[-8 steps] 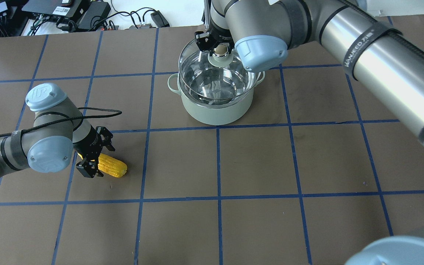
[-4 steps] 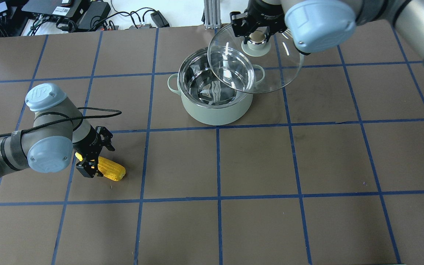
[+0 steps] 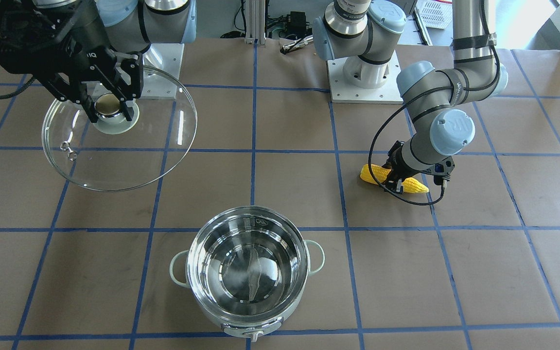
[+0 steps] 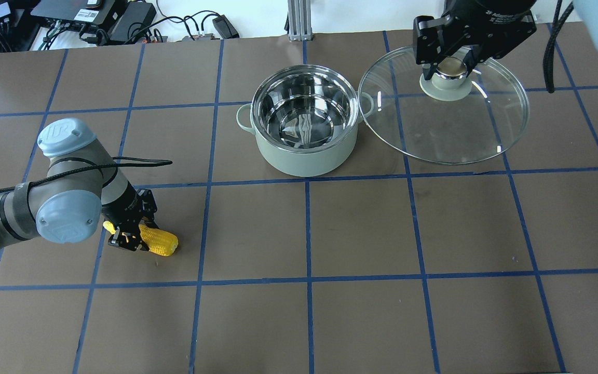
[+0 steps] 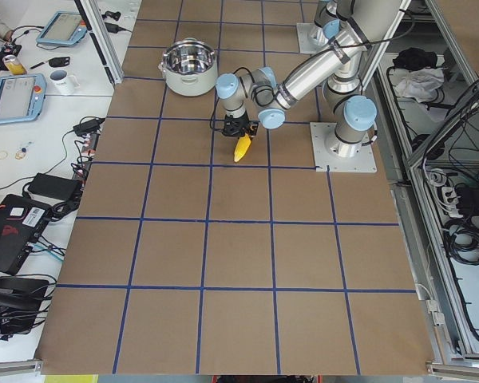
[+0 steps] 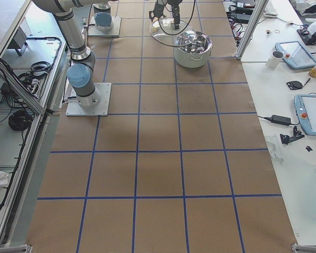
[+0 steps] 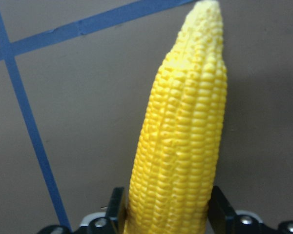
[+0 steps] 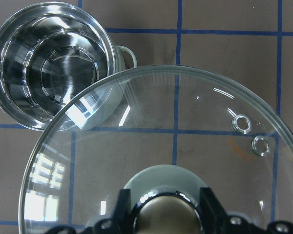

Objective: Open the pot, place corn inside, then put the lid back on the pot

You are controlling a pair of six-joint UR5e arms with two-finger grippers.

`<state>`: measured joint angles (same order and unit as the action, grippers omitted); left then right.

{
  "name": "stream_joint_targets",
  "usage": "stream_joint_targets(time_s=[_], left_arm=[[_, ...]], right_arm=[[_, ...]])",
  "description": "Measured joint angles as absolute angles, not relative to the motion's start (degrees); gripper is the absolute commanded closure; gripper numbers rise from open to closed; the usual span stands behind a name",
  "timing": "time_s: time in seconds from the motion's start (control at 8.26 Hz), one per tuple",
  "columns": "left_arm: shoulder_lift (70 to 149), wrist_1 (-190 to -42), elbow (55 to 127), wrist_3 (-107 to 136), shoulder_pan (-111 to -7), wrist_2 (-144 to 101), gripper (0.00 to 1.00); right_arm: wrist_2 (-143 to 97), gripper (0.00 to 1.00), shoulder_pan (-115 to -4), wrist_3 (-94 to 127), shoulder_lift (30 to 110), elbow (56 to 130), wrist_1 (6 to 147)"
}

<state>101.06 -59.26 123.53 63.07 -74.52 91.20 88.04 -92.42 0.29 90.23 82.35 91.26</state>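
The pot (image 4: 304, 158) stands upright on the brown worktop (image 4: 361, 234), close to the edge across from the robot. It is about level with the gap between the two arm bases and well away from every corner. Its mouth is uncovered and the shiny steel inside shows. Its two loop handles point toward the worktop's left and right ends, and its front tab faces the far edge. The lid (image 4: 449, 130) is off the pot and held in the air just to the pot's right, near the same far edge. In the overhead view its rim overlaps the pot's right handle, but the exterior right view shows it higher than the pot, so the two are apart. The right gripper (image 4: 450, 63) reaches down from above with its two fingers pressed on opposite sides of the lid's knob (image 4: 447, 83), pinching it, and the glass hangs below. The corn (image 4: 163, 243) is toward the worktop's left end, roughly midway between the robot's edge and the far edge. It is well apart from the pot and beside a blue tape line (image 4: 203, 228). The left gripper (image 4: 134, 232) is closing across the cob's middle with a finger on each side, and the pointed tip faces the left end. The cob is low at the worktop; whether it rests there or is just off it cannot be told.
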Motion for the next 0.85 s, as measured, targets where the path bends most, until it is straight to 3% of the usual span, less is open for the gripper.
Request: stream_joint_targets(time_s=[0.36,0.85], left_arm=[[98.80,-69.05,117.46,63.66,-74.49,94.66,1.00],[98.58,-86.26,96.03,70.28,-77.11,93.55,1.00]], right_arm=[[88.13,0.49,-91.42,-0.50,91.20,82.64,89.48],[88.15,0.49,-91.32,-0.62,91.42,82.87,89.35]])
